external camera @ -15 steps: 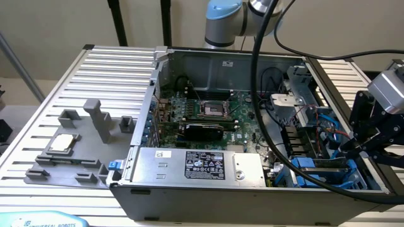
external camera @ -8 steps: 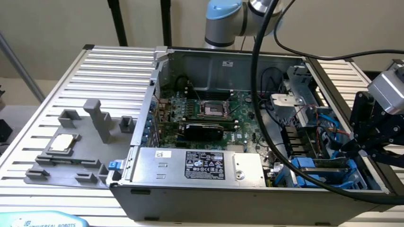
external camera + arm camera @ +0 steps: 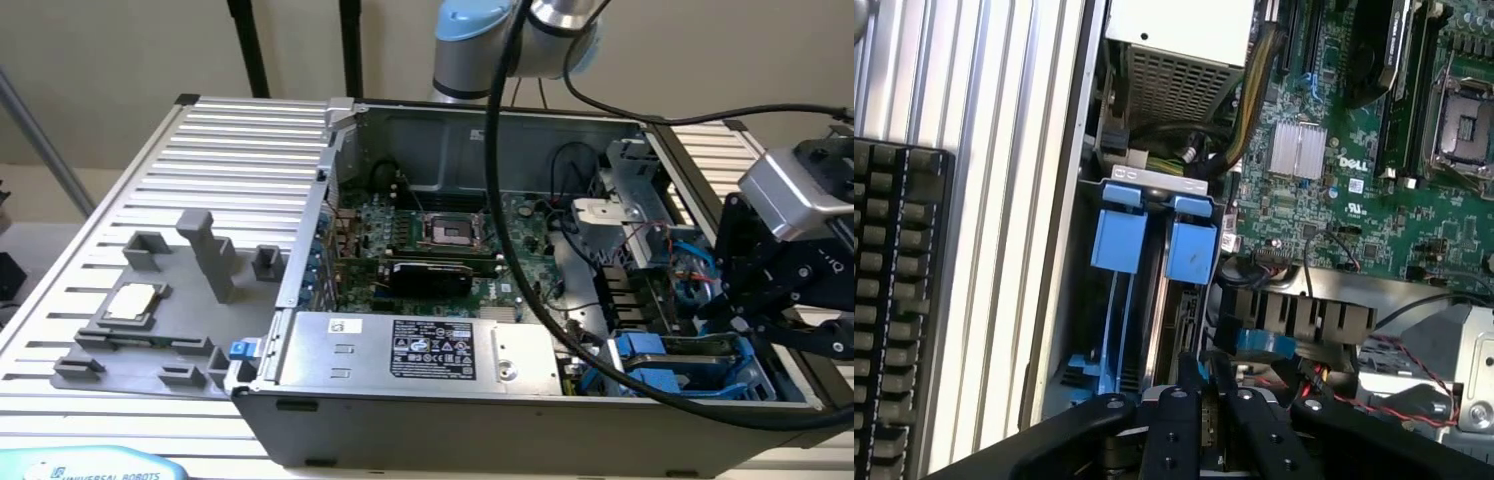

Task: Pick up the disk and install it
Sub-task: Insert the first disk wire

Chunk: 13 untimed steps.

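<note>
The hand [image 3: 1201, 375] grips the disk [image 3: 1184, 330] in the blue-railed drive bay [image 3: 1119, 240].

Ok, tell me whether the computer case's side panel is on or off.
Off. The grey metal computer case lies open, with its green motherboard and blue drive bays exposed from above.

Exterior view: set high and well back, looking down at an angle into the open grey metal computer case [image 3: 561, 410] on the ribbed aluminium table [image 3: 247, 150]. Wrist view: close above the case interior, facing down. Both views share the blue plastic drive-bay rails [image 3: 663, 362] [image 3: 1119, 240] and the green circuit motherboard [image 3: 441, 235] [image 3: 1374, 200].
</note>
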Tool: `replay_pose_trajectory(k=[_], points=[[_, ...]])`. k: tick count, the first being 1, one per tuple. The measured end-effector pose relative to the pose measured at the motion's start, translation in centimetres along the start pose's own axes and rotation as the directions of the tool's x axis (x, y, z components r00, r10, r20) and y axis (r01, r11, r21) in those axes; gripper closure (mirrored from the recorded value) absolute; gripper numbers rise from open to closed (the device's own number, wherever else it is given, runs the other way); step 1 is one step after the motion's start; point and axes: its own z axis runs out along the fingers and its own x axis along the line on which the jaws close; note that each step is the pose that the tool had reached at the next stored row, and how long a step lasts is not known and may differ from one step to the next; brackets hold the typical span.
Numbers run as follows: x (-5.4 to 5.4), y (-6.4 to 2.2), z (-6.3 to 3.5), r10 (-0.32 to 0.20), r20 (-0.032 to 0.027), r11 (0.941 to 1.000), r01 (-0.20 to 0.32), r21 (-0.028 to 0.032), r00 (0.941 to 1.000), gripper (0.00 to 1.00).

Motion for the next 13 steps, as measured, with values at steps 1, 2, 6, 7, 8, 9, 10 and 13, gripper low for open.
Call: replay_pose_trajectory(k=[1, 2, 6, 7, 8, 9, 10, 13], points=[[0.0, 0.04, 0.03, 0.002, -0.002, 1.0, -0.002, -0.0017, 1.0, 0.84], [0.0, 0.06, 0.06, 0.006, -0.0053, 1.0, -0.006, -0.0036, 1.0, 0.84], [0.0, 0.14, 0.17, 0.022, -0.0165, 0.9997, -0.023, -0.0128, 0.9996, 0.84], [0.0, 0.16, 0.2, 0.027, -0.0193, 0.9995, -0.027, -0.015, 0.9995, 0.84], [0.01, 0.17, 0.24, 0.032, -0.0214, 0.9993, -0.032, -0.0166, 0.9993, 0.84], [0.01, 0.17, 0.29, 0.038, -0.0232, 0.9991, -0.039, -0.0179, 0.999, 0.84], [0.02, 0.18, 0.33, 0.046, -0.0245, 0.9988, -0.046, -0.0191, 0.9987, 0.84], [0.04, 0.2, 0.52, 0.07, -0.0261, 0.9973, -0.07, -0.0229, 0.9972, 0.84]])
